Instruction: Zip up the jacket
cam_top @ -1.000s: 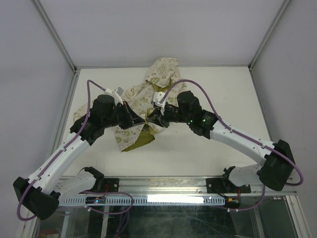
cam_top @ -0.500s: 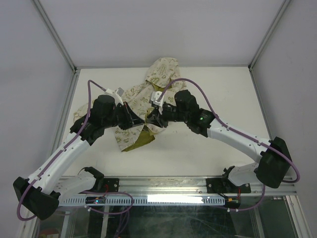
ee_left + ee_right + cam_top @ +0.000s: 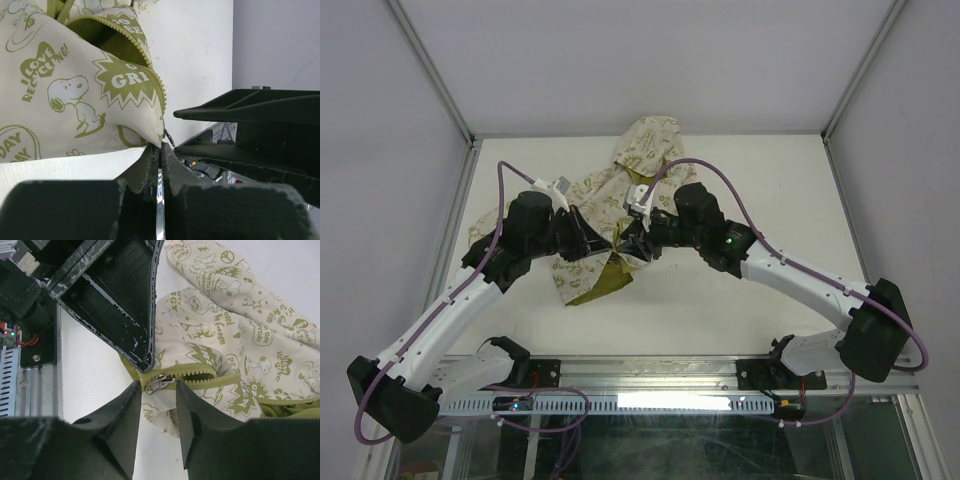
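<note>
The cream jacket (image 3: 648, 142) with olive prints lies at the back middle of the table, its front partly open and the olive lining showing. My left gripper (image 3: 161, 148) is shut on the jacket's bottom corner (image 3: 150, 131) beside the zipper's end. My right gripper (image 3: 157, 386) is open, its two fingers on either side of the silver zipper slider (image 3: 160, 382), which sits at the bottom end of the olive zipper band (image 3: 200, 374). In the top view the two grippers, left (image 3: 604, 243) and right (image 3: 626, 243), meet tip to tip over the jacket's lower front.
The white table (image 3: 780, 190) has grey walls at the back and on both sides. The left gripper's black finger (image 3: 120, 300) fills the upper left of the right wrist view. The right gripper's fingers (image 3: 240, 112) stand just right of the left one's.
The right gripper has opened slightly wider. The left arm and the jacket have stayed as they were.
</note>
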Tool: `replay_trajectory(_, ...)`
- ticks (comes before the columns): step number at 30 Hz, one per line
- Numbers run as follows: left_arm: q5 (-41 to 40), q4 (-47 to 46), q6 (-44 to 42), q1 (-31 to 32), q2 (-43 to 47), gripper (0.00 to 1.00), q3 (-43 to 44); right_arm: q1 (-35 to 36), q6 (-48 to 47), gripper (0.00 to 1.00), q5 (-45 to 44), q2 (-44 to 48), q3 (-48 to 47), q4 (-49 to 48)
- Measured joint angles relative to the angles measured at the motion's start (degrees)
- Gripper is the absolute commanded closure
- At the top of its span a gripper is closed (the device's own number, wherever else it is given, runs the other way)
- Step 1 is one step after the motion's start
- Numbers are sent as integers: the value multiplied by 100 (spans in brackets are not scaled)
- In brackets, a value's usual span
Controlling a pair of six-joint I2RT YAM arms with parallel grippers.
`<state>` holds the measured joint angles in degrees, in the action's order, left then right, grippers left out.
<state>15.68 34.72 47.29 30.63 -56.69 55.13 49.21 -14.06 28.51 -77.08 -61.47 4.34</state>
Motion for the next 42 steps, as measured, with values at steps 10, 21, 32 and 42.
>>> replay_trajectory(10,87,2,0,0,-37,100,0,0,28,64,-35,-2,46,24)
replay_trajectory(21,94,2,-2,0,-70,100,0,0,17,73,-286,-2,46,31)
replay_trajectory(32,96,0,-7,0,-70,100,0,0,2,79,-133,-90,46,136)
replay_trajectory(42,142,2,-42,0,-70,100,0,0,-13,91,-144,-162,42,153)
